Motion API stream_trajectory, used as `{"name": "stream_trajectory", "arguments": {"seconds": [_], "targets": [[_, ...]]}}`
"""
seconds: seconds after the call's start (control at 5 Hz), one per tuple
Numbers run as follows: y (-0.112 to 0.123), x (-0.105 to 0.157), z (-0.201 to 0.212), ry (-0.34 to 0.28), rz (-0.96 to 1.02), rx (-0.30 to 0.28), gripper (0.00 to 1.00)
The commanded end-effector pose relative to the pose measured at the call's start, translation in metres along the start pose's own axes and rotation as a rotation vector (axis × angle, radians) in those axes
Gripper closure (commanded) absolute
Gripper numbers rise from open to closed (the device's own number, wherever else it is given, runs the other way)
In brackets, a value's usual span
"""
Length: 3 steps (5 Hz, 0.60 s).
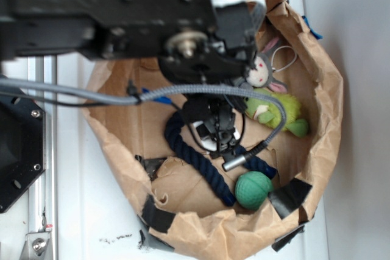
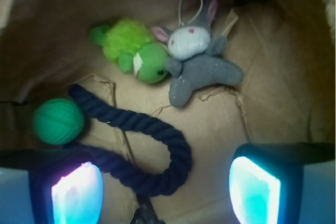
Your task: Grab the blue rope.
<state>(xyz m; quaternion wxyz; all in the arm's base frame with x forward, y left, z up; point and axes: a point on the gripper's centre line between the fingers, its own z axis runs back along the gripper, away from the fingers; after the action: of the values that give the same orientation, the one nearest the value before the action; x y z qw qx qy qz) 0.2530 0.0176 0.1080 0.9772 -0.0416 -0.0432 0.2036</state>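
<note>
In the wrist view, the rope (image 2: 157, 145) is being framed lower left of centre, its bend lying between the spread-apart, empty fingers of the gripper (image 2: 165, 187).

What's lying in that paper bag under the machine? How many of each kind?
Plush toys: 2, a green one and a grey bunny
Blue rope: 1
Green ball: 1
Total: 4
</note>
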Motion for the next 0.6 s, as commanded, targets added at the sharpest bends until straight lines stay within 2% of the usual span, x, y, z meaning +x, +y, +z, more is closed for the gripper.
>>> {"name": "stream_trajectory", "arguments": {"seconds": [0.0, 0.4], "targets": [[0.023, 0.008, -0.018, -0.070, 0.084, 0.019, 0.00], [0.033, -0.004, -0.039, -0.117, 0.138, 0.049, 0.00]]}}
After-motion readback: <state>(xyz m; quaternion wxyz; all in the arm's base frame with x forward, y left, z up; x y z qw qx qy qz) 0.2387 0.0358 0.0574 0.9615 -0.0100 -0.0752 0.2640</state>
